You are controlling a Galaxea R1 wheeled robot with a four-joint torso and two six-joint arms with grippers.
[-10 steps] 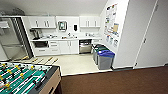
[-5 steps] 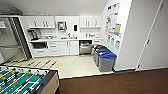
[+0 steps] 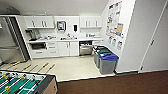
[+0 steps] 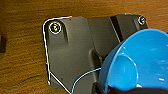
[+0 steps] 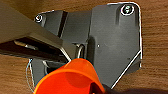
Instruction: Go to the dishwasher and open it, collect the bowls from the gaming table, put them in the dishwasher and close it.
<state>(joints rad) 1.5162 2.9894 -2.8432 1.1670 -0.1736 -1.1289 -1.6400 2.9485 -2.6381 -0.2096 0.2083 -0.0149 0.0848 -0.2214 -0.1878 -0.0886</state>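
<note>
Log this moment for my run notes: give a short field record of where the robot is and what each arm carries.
place: kitchenette seen across dark carpet
dishwasher: stainless-steel-fronted dishwasher under the counter, looks open at the top
left arm: bright blue round plastic bowl close at the wrist
right arm: orange round plastic bowl close at the wrist
nearby: green-field foosball table; blue-lidded grey bins

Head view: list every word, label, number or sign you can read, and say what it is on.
None can be read.
Posters on the right wall: print too blurred.
Small signs on the wall above the bins: too blurred.
Wall panel between the upper cabinets: no legible text.
</note>
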